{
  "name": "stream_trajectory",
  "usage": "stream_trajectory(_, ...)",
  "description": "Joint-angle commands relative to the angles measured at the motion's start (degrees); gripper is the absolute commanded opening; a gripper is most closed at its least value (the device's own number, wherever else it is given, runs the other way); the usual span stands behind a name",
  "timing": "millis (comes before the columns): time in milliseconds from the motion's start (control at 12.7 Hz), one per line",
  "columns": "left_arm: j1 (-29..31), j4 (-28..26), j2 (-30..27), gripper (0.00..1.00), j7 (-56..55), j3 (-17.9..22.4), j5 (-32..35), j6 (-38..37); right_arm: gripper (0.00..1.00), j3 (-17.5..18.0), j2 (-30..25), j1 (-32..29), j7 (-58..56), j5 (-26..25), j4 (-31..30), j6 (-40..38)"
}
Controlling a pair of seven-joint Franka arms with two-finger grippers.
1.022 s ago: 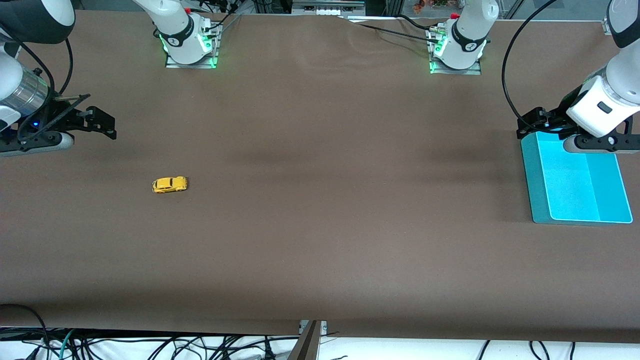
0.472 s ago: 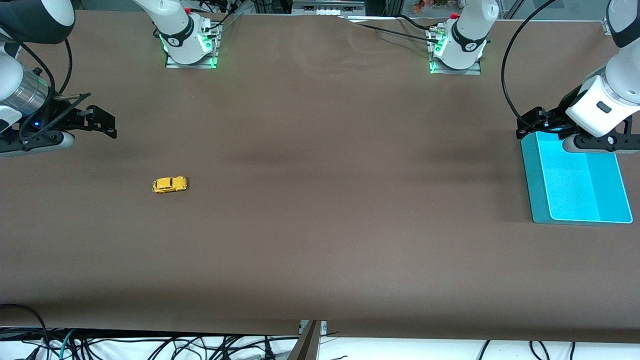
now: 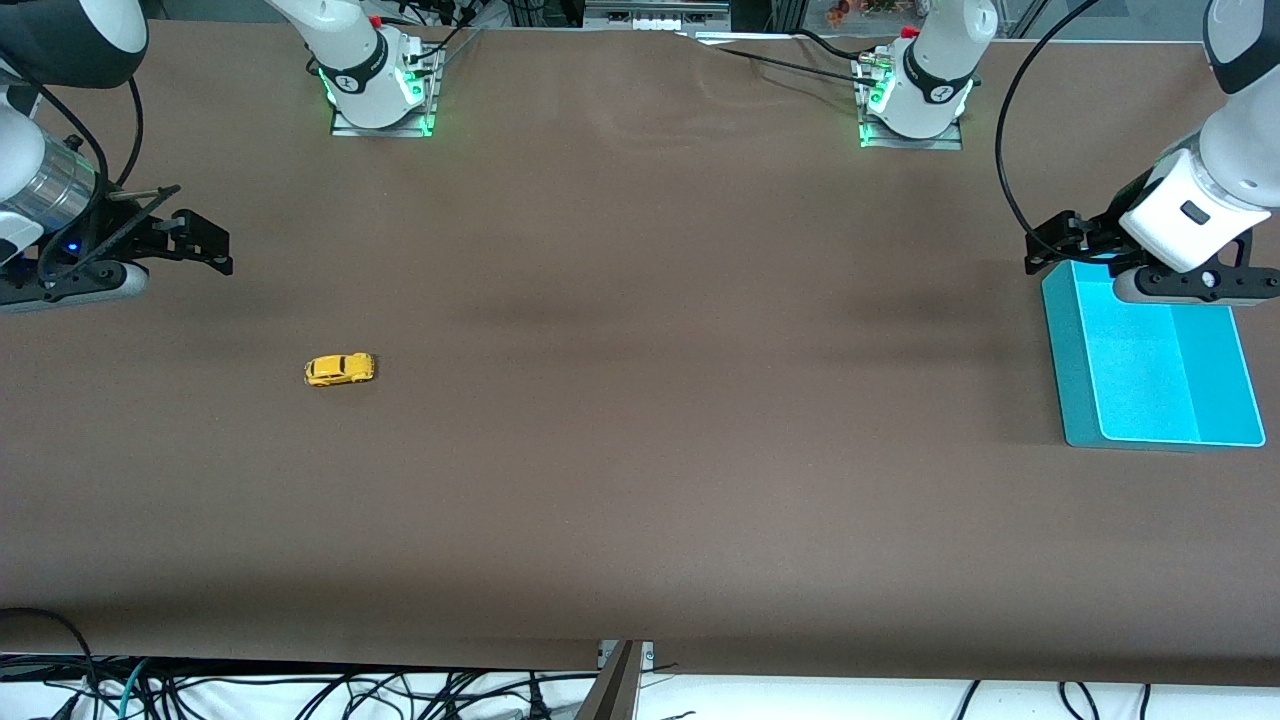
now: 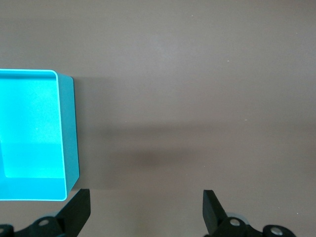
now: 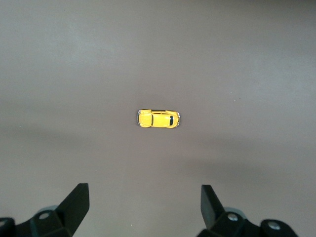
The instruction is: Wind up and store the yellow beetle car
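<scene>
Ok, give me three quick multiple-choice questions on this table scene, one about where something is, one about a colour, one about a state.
1. Where is the yellow beetle car?
A. in the bin
B. on the table, toward the right arm's end
C. in a hand

2. What colour is the bin?
A. red
B. turquoise
C. white

3. How are the right hand's fingers?
A. open, empty
B. shut on the car
C. shut, empty

Answers: B, the car sits on bare brown table; B, the bin's walls show turquoise; A, the fingers stand apart with nothing between them.
</scene>
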Motion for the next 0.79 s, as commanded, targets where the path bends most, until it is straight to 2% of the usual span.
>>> stream_trajectory(0, -0.01, 2.12, 1.09, 1.00, -0.62, -0.36, 0.94, -1.35, 1.00, -0.30, 0.12, 0.07, -0.68, 0.38, 0.81, -1.25)
stream_trajectory(708, 0.08, 2.12, 1.09, 1.00, -0.62, -0.36, 0.94, -1.52, 1.00, -0.21, 0.03, 0.07, -0.68, 0.38, 0.90, -1.69)
